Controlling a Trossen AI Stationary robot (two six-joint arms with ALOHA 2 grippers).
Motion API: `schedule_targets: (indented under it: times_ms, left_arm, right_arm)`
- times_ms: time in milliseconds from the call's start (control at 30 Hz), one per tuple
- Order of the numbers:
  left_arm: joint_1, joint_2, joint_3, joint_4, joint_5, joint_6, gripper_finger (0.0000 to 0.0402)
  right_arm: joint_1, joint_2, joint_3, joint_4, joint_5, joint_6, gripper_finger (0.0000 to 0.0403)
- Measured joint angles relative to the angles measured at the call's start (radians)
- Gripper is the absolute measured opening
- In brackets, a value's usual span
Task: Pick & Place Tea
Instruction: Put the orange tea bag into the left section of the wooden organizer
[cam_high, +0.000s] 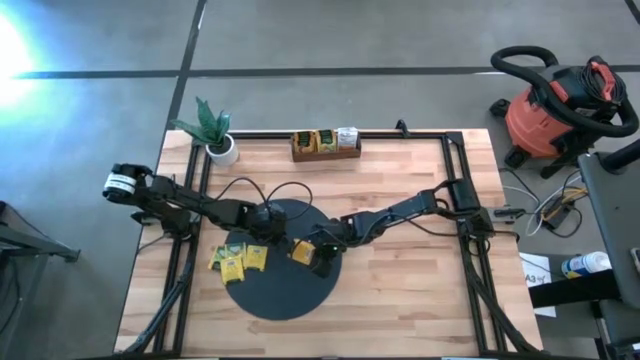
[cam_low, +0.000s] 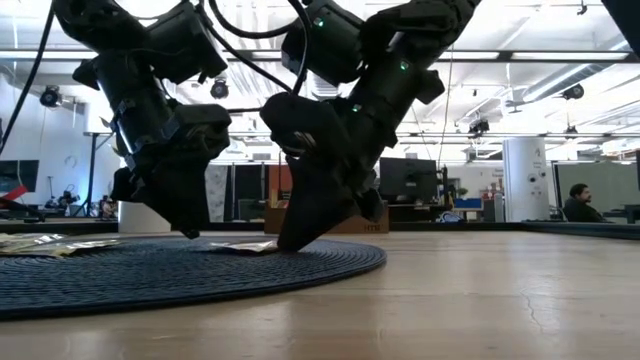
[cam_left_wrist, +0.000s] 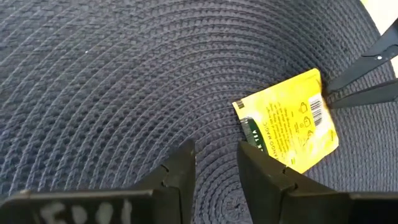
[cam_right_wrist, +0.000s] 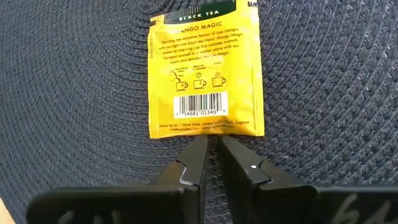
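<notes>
Yellow flat square tea packet (cam_right_wrist: 205, 74) lies on the black round woven mat (cam_high: 270, 295), right gripper (cam_right_wrist: 211, 149) narrowly parted at its edge, not yet pinching. Left gripper (cam_left_wrist: 217, 165) hovers beside, fingers spread and empty; several packets (cam_high: 240, 258) remain at the mat's left edge.

Harsh glare top-left of high view – low view backlit w/ arms (cam_low: 330, 130) silhouetted.

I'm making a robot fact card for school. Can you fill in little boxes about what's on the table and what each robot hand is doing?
mat: black round mat on the wooden table
tea: yellow packet flat on the mat; more packets at its left edge
right gripper: fingers nearly together, tips just at the yellow packet's edge, holding nothing
left gripper: open a little over bare mat, beside that packet
tray: wooden tray at the table's far edge
plant: potted plant
</notes>
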Motion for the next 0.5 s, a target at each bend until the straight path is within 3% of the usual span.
schedule_targets:
  times_ms: [300, 500]
  left_arm:
    - [0.000, 0.000, 0.000, -0.002, 0.004, -0.001, 0.0113]
    - [0.000, 0.000, -0.001, 0.001, 0.004, -0.001, 0.0113]
  right_arm:
    - [0.003, -0.045, 0.002, -0.013, -0.014, 0.006, 0.0043]
    - [-0.001, -0.101, 0.005, 0.013, 0.055, -0.023, 0.0043]
